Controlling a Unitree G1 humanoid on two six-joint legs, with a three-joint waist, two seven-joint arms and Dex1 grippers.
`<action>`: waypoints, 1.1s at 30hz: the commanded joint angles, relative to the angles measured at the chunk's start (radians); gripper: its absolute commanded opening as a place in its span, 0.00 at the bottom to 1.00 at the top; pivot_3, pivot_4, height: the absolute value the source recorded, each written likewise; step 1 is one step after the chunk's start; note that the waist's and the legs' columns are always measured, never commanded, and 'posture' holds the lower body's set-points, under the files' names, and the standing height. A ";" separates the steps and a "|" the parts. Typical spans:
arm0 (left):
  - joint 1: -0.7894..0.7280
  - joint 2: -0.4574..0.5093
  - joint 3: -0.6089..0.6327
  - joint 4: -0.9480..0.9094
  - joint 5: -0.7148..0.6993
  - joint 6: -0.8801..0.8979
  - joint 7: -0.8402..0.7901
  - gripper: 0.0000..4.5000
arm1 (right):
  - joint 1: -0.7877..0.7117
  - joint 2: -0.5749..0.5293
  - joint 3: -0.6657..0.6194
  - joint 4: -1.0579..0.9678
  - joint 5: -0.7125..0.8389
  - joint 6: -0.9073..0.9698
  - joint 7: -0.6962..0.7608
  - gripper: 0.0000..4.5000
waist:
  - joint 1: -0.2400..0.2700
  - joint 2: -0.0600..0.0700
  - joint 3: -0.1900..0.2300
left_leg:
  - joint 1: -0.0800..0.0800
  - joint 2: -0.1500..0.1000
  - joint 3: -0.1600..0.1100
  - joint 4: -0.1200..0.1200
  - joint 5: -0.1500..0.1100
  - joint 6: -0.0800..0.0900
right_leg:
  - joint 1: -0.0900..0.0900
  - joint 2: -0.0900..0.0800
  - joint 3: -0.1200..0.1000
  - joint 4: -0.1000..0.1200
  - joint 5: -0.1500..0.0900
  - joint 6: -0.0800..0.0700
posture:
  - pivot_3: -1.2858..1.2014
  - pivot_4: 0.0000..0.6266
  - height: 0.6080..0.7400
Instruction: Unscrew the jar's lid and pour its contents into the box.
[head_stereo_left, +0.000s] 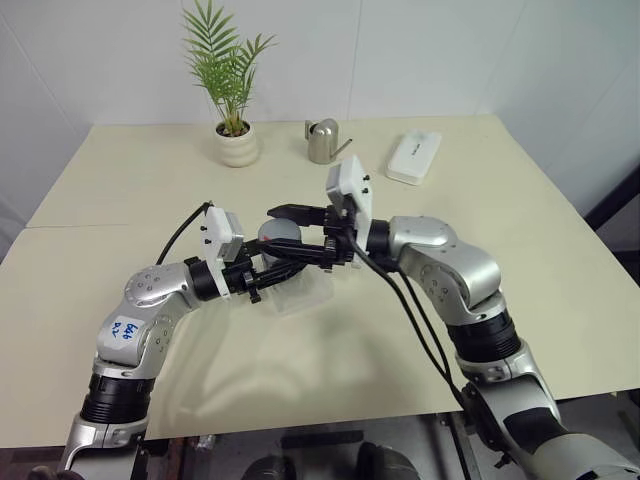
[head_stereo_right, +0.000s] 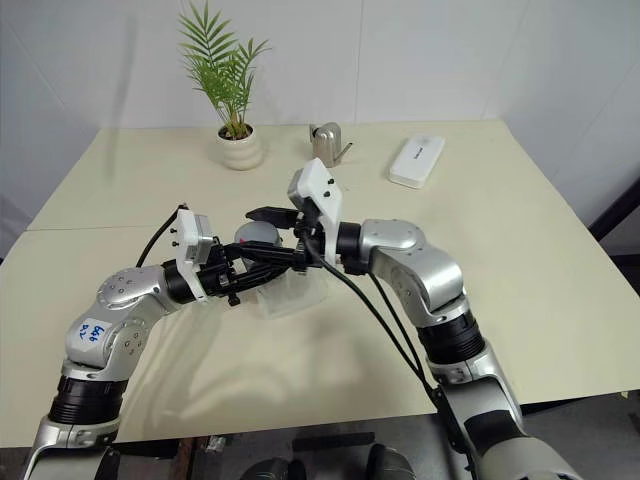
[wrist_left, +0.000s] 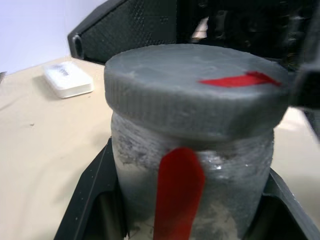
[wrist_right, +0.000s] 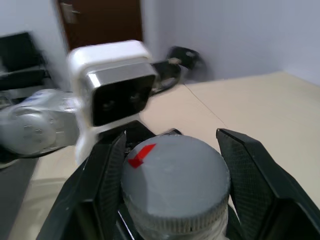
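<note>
Both arms were glossy silver shells with black ribbed joints. The left arm (head_stereo_left: 140, 320) carried a blue handwritten label at lower left. Each wrist wore a white camera block (head_stereo_left: 222, 236), black cables trailed back, and each end effector's fingers (wrist_right: 250, 170) were textured black.

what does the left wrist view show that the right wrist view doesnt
Left wrist view alone: the jar body with its red mark, gripped low by the left gripper, and the white case on the table.
Right wrist view alone: the right gripper with a black finger either side of the lid, the left arm's wrist camera, and a dark door.
Both: the grey lid, still on, with its red mark.
</note>
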 joint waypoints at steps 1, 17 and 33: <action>-0.074 0.034 0.020 0.008 -0.076 0.001 -0.121 0.44 | -0.062 -0.088 0.016 0.017 0.059 -0.012 0.270 0.56 | -0.001 0.000 0.000 | -0.001 0.000 0.000 0.000 0.000 0.000 | -0.001 0.000 0.000 0.000 0.000 0.000 | 0.52 0.24 1.00; -0.103 -0.003 0.021 0.026 -0.085 -0.028 -0.187 0.44 | -0.231 -0.119 -0.003 0.203 0.047 -0.039 0.473 0.72 | -0.002 0.000 0.000 | 0.000 0.003 0.001 0.001 0.000 -0.001 | -0.001 0.002 0.000 0.001 0.000 -0.001 | 0.52 0.24 1.00; -0.078 0.007 0.042 0.036 -0.054 -0.001 -0.086 0.44 | -0.147 -0.033 -0.037 0.066 -0.005 -0.032 0.175 0.99 | -0.002 0.000 0.000 | 0.000 0.003 0.001 0.001 0.000 -0.001 | -0.001 0.002 0.000 0.001 0.000 -0.001 | 0.52 0.24 1.00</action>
